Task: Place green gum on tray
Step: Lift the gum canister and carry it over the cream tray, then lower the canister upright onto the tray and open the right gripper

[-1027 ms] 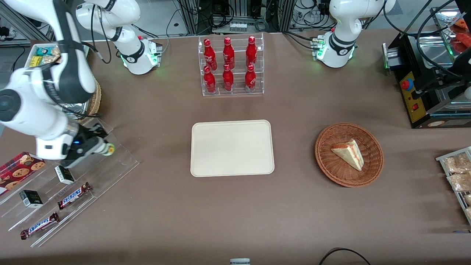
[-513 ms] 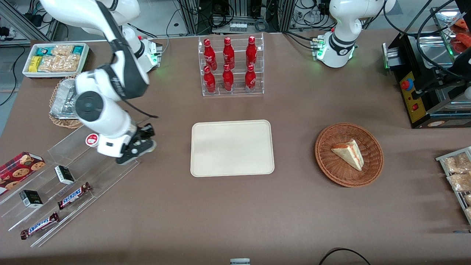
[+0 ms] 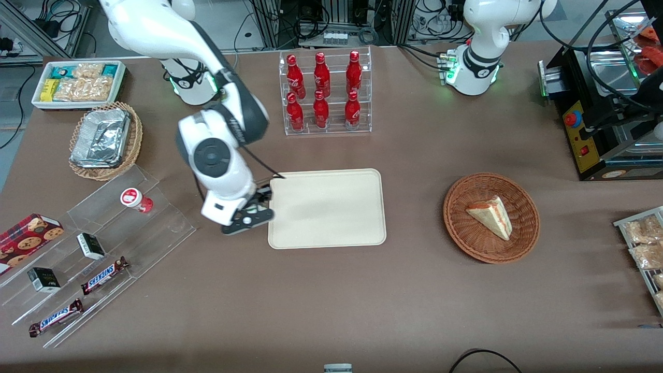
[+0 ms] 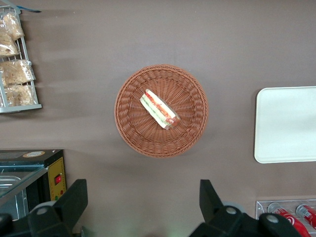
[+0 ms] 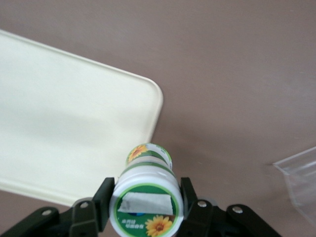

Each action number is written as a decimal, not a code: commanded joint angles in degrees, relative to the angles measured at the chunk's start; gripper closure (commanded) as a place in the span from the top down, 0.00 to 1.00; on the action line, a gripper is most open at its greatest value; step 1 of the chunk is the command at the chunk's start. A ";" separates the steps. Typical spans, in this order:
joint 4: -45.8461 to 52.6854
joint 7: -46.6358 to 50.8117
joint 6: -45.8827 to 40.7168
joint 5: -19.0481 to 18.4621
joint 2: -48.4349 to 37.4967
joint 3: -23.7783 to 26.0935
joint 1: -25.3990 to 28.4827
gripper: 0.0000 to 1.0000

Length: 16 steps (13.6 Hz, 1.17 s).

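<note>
Gum [image 5: 146,197] is clamped between the closed fingers of the end effector [image 3: 247,217], carried above the desk [image 3: 331,290] just beside the tray [image 3: 327,208] edge nearest the working arm. Tray centre lies toward the parked arm's end.

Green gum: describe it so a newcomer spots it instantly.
Find the cream tray mid-table. At its edge toward the working arm's end hangs the right arm's pincer, shut on the green gum: a small white canister with green-rimmed lid and sunflower label. The look-alike canister on the clear rack is red.
</note>
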 commanded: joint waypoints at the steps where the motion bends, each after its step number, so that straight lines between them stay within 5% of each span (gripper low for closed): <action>1: 7.16 7.27 1.49 1.13 6.43 -0.55 3.10 0.00; 6: 8.13 17.74 7.30 4.99 10.48 -0.55 7.77 0.00; 16: 8.13 20.74 11.87 6.23 15.85 -0.47 10.50 0.00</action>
